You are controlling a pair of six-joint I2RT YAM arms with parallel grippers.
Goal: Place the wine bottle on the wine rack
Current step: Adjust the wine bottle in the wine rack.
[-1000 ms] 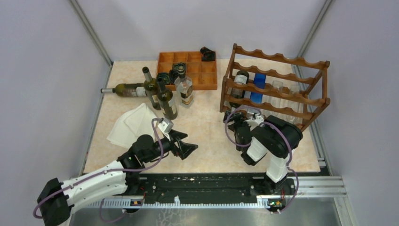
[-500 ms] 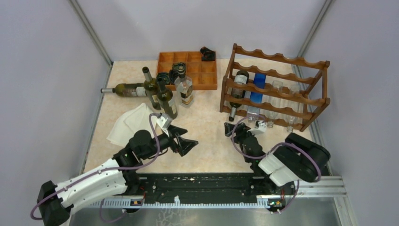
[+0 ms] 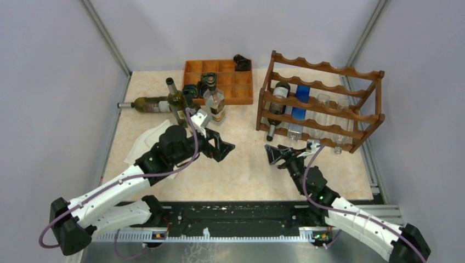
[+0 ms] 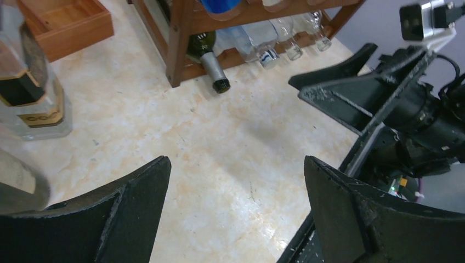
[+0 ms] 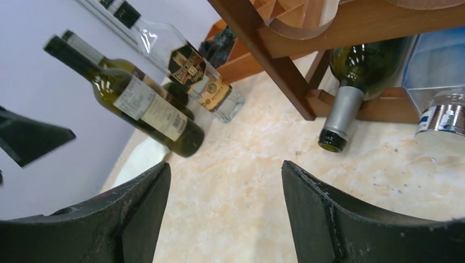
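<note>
The reddish-brown wine rack (image 3: pixel 322 104) stands at the right of the table and holds a dark green bottle (image 3: pixel 278 96), a blue item and several clear bottles. Two green wine bottles (image 3: pixel 176 105) stand at the back left; another (image 3: pixel 147 104) lies on its side beside them. My left gripper (image 3: pixel 226 150) is open and empty over the middle of the table, right of the standing bottles. My right gripper (image 3: pixel 272 154) is open and empty, just in front of the rack's left foot. In the right wrist view the standing bottles (image 5: pixel 143 105) lie ahead to the left of the open gripper (image 5: pixel 225 167). The left wrist view shows the open gripper (image 4: pixel 236 164) over bare table.
A clear square liquor bottle (image 3: pixel 215 104) stands by the wine bottles. The orange-brown compartment tray (image 3: pixel 219 79) with black parts sits at the back. A white cloth (image 3: pixel 151 143) lies under my left arm. A green bottle's neck (image 4: pixel 213 64) sticks out of the rack's lowest tier.
My right gripper drew back from the rack's lower front and the arm stretched out low. My left gripper moved farther away, toward the standing bottles. Both stay open.
</note>
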